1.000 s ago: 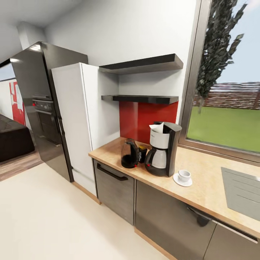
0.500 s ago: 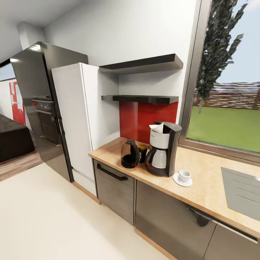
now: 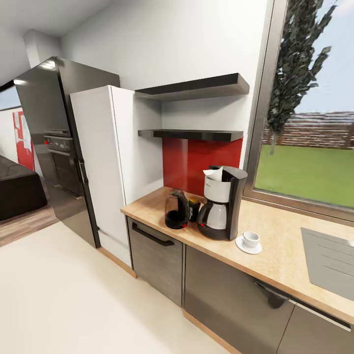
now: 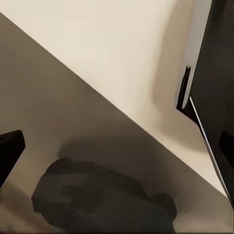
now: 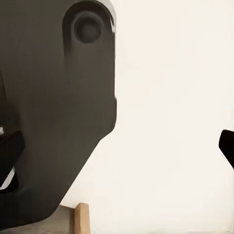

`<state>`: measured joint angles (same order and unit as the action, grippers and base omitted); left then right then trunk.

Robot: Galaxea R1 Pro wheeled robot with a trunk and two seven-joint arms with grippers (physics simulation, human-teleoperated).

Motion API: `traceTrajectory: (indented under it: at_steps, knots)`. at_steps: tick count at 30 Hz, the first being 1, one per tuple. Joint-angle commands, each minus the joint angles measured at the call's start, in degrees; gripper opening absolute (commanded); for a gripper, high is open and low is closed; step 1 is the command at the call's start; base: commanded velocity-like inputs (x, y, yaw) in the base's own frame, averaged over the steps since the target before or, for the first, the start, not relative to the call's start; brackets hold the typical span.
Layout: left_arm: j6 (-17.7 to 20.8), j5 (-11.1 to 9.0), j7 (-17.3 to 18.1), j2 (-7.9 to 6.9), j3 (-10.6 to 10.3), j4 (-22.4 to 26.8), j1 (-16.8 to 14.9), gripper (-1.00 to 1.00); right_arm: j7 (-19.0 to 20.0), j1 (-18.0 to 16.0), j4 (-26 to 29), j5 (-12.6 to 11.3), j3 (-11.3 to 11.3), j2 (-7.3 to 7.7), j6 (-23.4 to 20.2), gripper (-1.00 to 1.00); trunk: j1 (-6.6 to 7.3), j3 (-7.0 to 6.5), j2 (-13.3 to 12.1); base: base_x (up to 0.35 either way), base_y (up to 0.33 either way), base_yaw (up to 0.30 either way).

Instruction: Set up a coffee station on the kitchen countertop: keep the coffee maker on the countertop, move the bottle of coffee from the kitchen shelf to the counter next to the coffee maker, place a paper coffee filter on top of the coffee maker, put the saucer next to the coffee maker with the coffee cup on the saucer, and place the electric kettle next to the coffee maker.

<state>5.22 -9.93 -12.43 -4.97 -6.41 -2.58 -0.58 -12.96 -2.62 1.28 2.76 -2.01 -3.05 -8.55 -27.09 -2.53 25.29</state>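
On the wooden countertop stands the black and white coffee maker, with a white paper filter on its top. The black electric kettle stands to its left, and the small dark bottle of coffee with a yellow lid sits between them. A white cup rests on a white saucer just right of the coffee maker. My left gripper hangs open over the pale floor, dark fingertips wide apart. My right gripper is open too, nothing between its fingertips.
Two dark wall shelves hang above the red backsplash. A white fridge and a dark oven tower stand left of the counter. A sink lies at the counter's right. Pale floor stretches before the grey cabinets.
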Motion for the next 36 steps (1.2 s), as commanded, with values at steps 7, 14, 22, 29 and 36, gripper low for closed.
traceTrajectory:
  at_steps: [7, 14, 22, 29, 36]
  knots:
    - [0.13, -0.48, 0.15, 0.04, -0.53, 0.02, -0.03, 1.00, -0.19, 0.16, 0.20, 0.32, -0.17, -0.09, -1.09, 1.00, -0.02, 0.02, 0.03, 0.000, 0.000, 0.000]
    - [-0.53, -0.41, 0.21, -0.03, -0.53, 0.03, -0.03, 1.00, -0.43, 0.16, 0.21, 0.26, -0.18, -0.23, -0.59, 1.00, -0.02, 0.02, 0.03, 0.000, 0.000, 0.000]
    - [-0.73, -0.35, 0.27, -0.27, -0.85, 0.25, -0.03, 1.00, -0.49, 0.16, 1.01, 0.06, -0.34, -0.37, -0.15, 1.00, -0.02, 0.02, 0.03, 0.000, 0.000, 0.000]
    - [-1.29, -0.40, 0.30, -0.06, -0.75, 0.49, -0.03, 1.00, -0.49, 0.16, 3.25, -0.01, -0.36, -0.21, 2.59, 1.00, -0.02, 0.02, 0.03, 0.000, 0.000, 0.000]
    - [-1.36, -0.35, 0.31, -0.04, -0.77, 0.55, -0.03, 1.00, -0.41, 0.16, 4.44, -0.05, -0.36, -0.23, 14.24, 1.00, -0.02, 0.02, 0.03, 0.000, 0.000, 0.000]
